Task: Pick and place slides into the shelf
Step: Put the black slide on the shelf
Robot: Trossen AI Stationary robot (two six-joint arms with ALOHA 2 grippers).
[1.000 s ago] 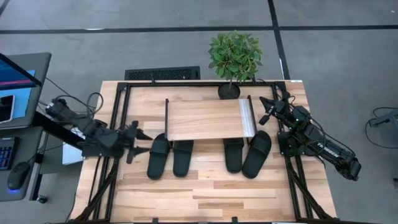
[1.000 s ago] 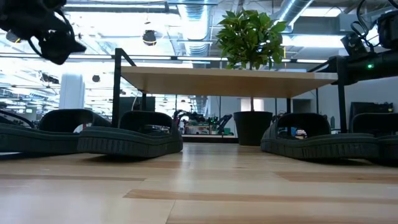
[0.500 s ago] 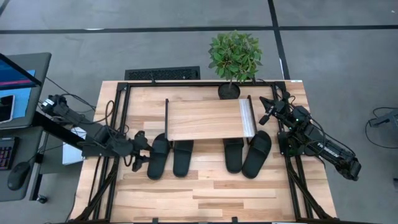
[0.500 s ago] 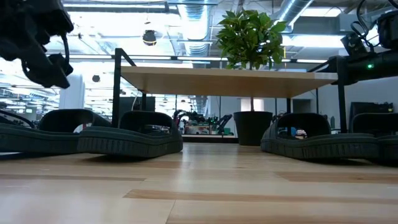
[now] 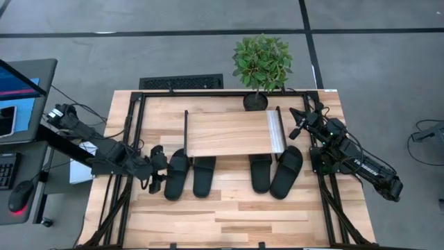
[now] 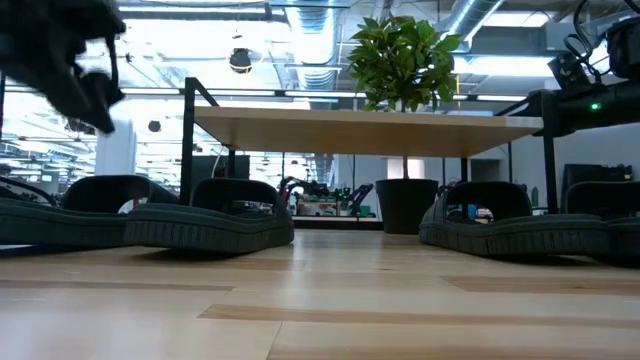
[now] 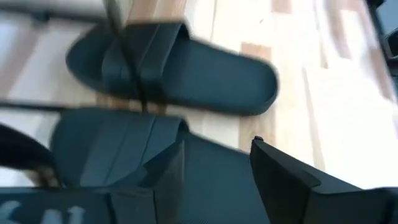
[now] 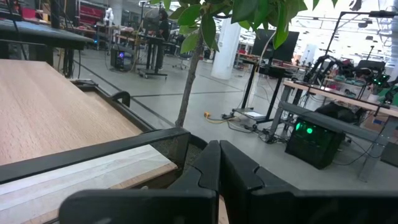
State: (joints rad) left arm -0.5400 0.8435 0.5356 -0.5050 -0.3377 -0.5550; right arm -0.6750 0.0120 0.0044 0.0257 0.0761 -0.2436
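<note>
Four plain matte black slides, each with one wide strap, sit in two pairs on the tabletop [image 5: 229, 215] along the front edge of the shelf [image 5: 229, 132], toes tucked slightly under the light-wood board: the leftmost slide [image 5: 176, 175] and its neighbour [image 5: 204, 176], then another pair [image 5: 277, 172] to the right. The left gripper [image 5: 157, 171] is stretched out from the left, fingers part-open well above the leftmost slide but not clamped on anything yet. The right gripper [image 5: 297, 123] sits parked by the shelf's right end near the potted plant [image 5: 261, 64], fingers pressed together and empty.
</note>
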